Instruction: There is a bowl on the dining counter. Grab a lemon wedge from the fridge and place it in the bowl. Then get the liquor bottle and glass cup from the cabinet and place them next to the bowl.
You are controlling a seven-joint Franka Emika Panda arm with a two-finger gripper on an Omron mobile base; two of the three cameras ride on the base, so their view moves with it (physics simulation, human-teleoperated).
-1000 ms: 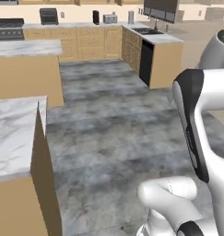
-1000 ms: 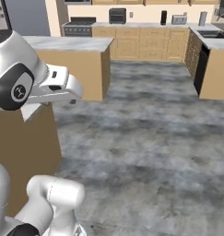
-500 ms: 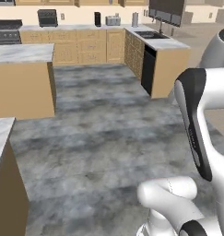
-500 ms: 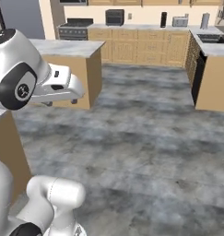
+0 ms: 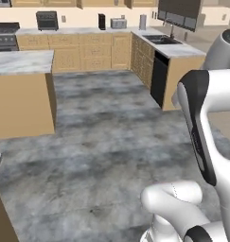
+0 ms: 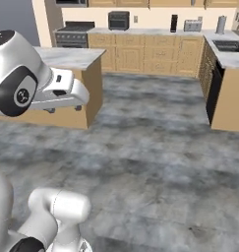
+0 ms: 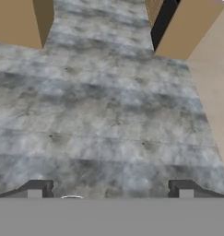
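Base has driven forward since a second ago, the near marble counter sliding out left, so the claw (image 7: 110, 188), fingers wide apart and empty, faces bare grey floor (image 7: 109, 115); fridge, bowl and cabinet unsighted, bearing from the claw undeterminable.

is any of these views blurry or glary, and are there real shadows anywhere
Left base view: soft and low in detail, the small appliances on the far tan wood counter smeared; no glare. Right base view: flat even light, only a faint dark patch on the mottled grey floor, no cast shadows. Hand view: floor texture blurred, the two dark fingers wide apart, no shadow under them.
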